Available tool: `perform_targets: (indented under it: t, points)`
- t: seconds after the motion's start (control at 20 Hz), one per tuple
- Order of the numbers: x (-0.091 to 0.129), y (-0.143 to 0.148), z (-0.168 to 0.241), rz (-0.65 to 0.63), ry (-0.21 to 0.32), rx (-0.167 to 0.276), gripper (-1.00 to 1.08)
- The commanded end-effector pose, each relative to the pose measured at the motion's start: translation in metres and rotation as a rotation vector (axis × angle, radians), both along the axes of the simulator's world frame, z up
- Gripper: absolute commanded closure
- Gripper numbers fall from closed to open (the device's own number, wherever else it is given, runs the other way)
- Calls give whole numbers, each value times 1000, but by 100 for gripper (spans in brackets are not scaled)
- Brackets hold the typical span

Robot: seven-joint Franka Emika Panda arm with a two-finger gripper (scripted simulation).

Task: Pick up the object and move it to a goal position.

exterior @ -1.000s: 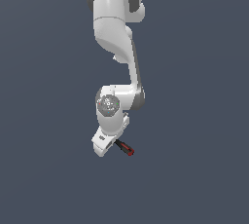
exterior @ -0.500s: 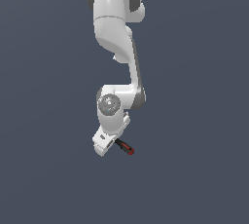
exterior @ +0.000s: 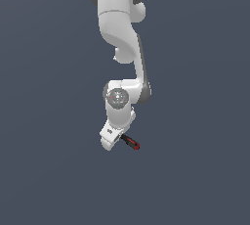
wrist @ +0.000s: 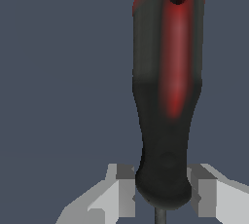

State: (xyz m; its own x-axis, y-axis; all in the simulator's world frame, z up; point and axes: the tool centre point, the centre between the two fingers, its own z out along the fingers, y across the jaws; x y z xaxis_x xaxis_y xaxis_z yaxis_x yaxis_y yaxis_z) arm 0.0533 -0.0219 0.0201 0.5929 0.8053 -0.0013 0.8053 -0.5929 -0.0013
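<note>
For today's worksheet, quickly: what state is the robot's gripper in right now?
Gripper: closed on the small screwdriver with the black-and-red handle, fingers either side of the handle's shaft end.

– What colours do we see on the screwdriver?
– We see a black handle with a red stripe and red end, and a thin dark shaft.
– And the hand?
– We see white and grey, against a flat slate-blue backdrop.
</note>
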Motion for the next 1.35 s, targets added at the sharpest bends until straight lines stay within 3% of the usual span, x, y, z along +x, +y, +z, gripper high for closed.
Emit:
perform_targets:
  t: [0.0,0.7,1.3]
  points:
    - [-10,11,3,1,-1,0,108]
    - [-66,75,17,1,-1,0,108]
    - [-72,83,20,1,-2,0,108]
